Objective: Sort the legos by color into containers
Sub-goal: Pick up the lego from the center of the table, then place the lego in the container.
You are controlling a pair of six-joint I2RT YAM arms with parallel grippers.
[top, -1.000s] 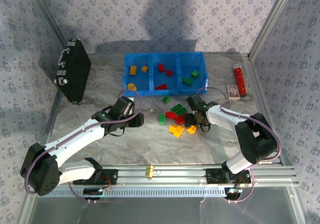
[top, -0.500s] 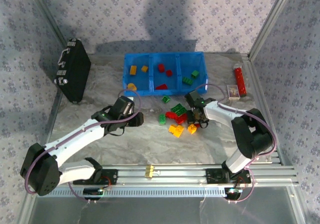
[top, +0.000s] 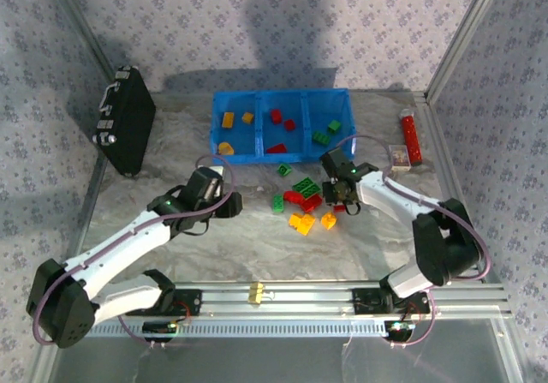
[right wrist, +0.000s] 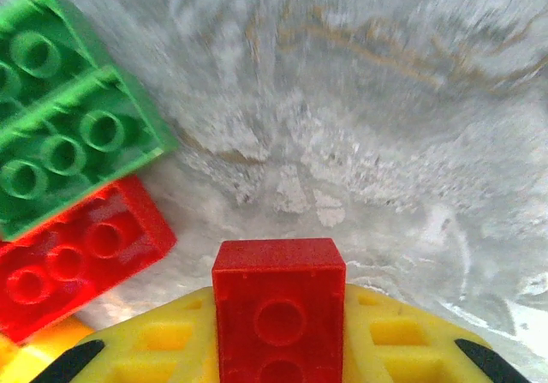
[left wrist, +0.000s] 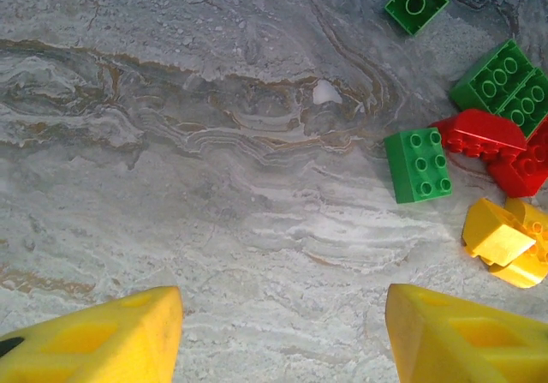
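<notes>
The top external camera looked down from above and behind the arm bases, wide enough to take in the whole table (top: 257,254) up to the blue tray (top: 282,92). The left wrist camera looked down from fairly near, past its yellow fingers (left wrist: 94,340), with the lego pile (left wrist: 475,134) ahead and right of the jaws. The right wrist camera sat very close, a red brick (right wrist: 279,314) between its jaws, and shared that pile, at the jaws' left, with both other views.

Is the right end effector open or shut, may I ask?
Shut: the right end effector clamps a red lego between yellow fingers.
</notes>
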